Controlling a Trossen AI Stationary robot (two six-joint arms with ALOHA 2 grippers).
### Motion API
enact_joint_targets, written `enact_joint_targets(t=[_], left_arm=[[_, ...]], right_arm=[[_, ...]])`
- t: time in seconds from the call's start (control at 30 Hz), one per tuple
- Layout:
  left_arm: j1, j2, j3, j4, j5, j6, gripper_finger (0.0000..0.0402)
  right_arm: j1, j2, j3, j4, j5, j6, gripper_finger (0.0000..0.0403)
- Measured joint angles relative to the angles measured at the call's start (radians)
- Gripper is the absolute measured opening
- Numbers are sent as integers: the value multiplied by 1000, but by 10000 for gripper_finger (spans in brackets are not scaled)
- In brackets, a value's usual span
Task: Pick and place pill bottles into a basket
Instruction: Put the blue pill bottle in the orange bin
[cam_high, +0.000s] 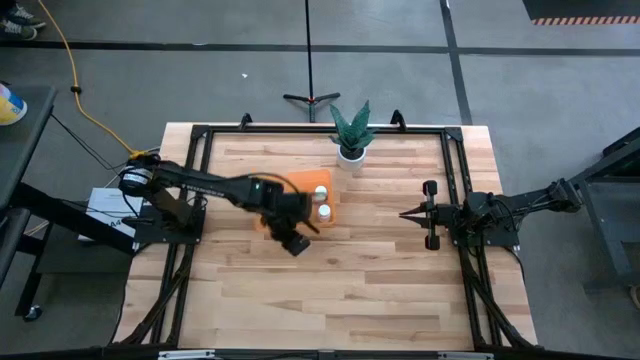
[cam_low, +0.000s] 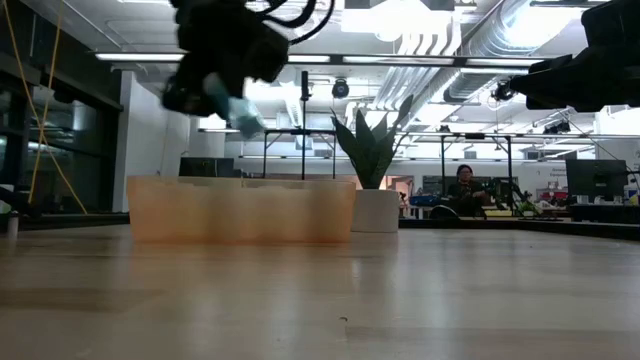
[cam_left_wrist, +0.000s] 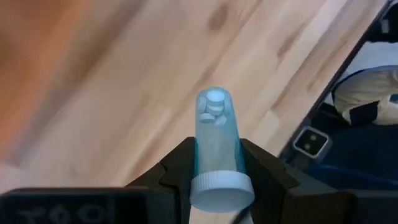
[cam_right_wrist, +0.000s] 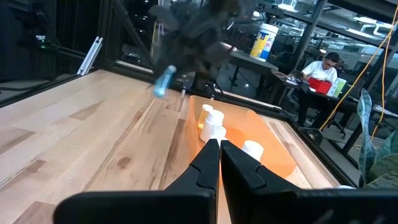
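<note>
My left gripper hangs above the table just near of the orange basket and is shut on a pale blue translucent pill bottle with a white cap and pills inside. The bottle also shows in the low view and in the right wrist view. Four white-capped bottles stand in the basket. My right gripper waits shut and empty at the table's right side, pointing toward the basket. My left gripper pinches the bottle's body near its cap end between its two fingers. The bottle lies along the fingers, white cap toward the wrist, bottom pointing away. It slants downward, lifted clear of the table.
A white pot with a green plant stands at the table's far edge behind the basket. A black frame runs around the table. Bare wood lies near of the basket. A person sits in the room beyond.
</note>
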Motion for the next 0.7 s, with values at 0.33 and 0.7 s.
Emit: enact_joint_targets(t=[0.33,0.7], left_arm=[[197,0,148,-168,-140,371,151],[373,0,147,-415,-264,461,151]], right_arm=[[0,0,0,5,0,28,7],[0,0,0,-9,0,57,7]])
